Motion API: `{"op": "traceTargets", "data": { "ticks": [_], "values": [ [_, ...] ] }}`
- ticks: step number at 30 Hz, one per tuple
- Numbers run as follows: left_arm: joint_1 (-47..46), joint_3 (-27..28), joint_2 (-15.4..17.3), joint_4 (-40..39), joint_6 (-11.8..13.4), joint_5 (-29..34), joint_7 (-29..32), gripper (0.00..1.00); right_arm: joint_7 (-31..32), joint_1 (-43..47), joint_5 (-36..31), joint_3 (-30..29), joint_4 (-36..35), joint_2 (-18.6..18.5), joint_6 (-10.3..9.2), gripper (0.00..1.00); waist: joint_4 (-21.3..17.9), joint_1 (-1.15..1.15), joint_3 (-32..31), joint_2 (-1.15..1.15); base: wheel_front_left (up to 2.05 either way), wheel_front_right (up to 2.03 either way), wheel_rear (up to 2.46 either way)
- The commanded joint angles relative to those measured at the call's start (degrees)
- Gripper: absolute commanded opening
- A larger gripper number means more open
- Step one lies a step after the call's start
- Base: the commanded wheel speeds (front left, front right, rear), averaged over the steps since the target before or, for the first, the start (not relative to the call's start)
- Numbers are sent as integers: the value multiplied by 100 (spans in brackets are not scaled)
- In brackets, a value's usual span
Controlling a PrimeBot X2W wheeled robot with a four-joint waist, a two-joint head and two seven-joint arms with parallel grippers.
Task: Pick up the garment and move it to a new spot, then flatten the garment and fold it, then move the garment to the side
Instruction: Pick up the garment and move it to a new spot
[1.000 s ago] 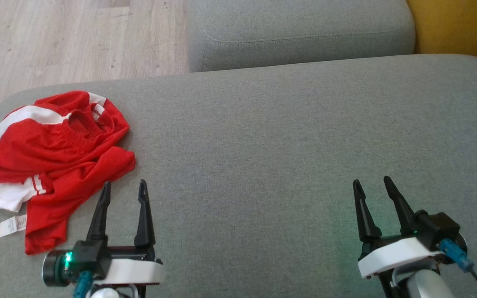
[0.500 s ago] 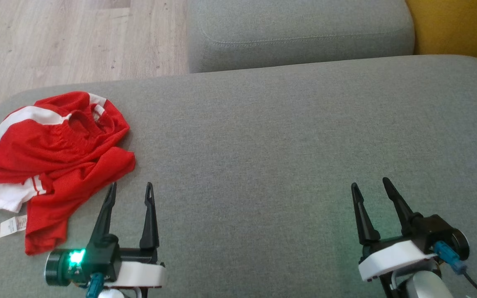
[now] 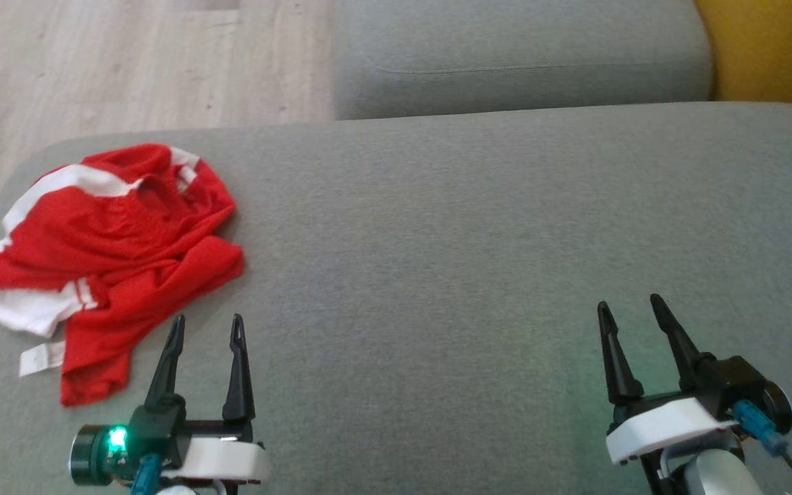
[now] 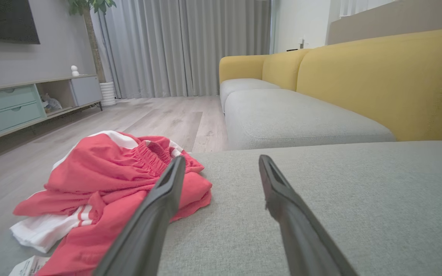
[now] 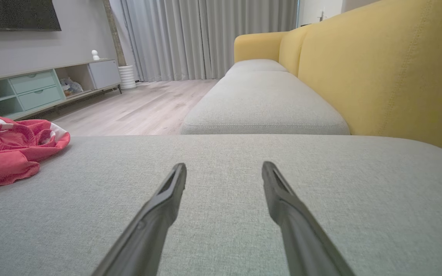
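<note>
A crumpled red garment (image 3: 114,240) with white stripes and a white label lies at the left end of the grey cushion (image 3: 471,240). In the left wrist view the garment (image 4: 102,180) sits just ahead and to the left of the fingers. My left gripper (image 3: 206,322) hovers open a little to the near right of the garment, empty. At the near right of the cushion my right gripper (image 3: 631,304) stands open and empty, far from the cloth. The right wrist view catches the garment (image 5: 10,149) at its left edge.
A second grey seat cushion (image 3: 520,55) lies beyond the first, with a yellow backrest (image 3: 774,48) to the right. Wooden floor (image 3: 93,62) runs past the left end. A TV cabinet (image 4: 21,103) and curtains (image 4: 190,46) stand across the room.
The head camera has shifted, so the whole picture sits a little to the right. Both grippers stay open and near the same places; the left one has drawn back slightly.
</note>
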Motion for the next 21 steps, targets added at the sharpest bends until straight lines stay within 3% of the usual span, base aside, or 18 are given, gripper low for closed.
{"op": "traceTargets", "data": {
  "ticks": [1,15,21],
  "values": [
    [-301,189,31,-156,15,-40,-54,100,-63,-268,-45,107,-194,-52,-4,100,131,0,10,0,0,0,0],
    [-203,126,31,-186,135,-232,-54,100,-63,-269,-100,17,-162,-52,-4,100,1348,0,120,0,0,0,0],
    [-196,142,30,-260,210,-273,-54,100,-63,-314,-151,13,-153,-52,-4,100,1675,0,224,0,0,0,0]
  ]
}}
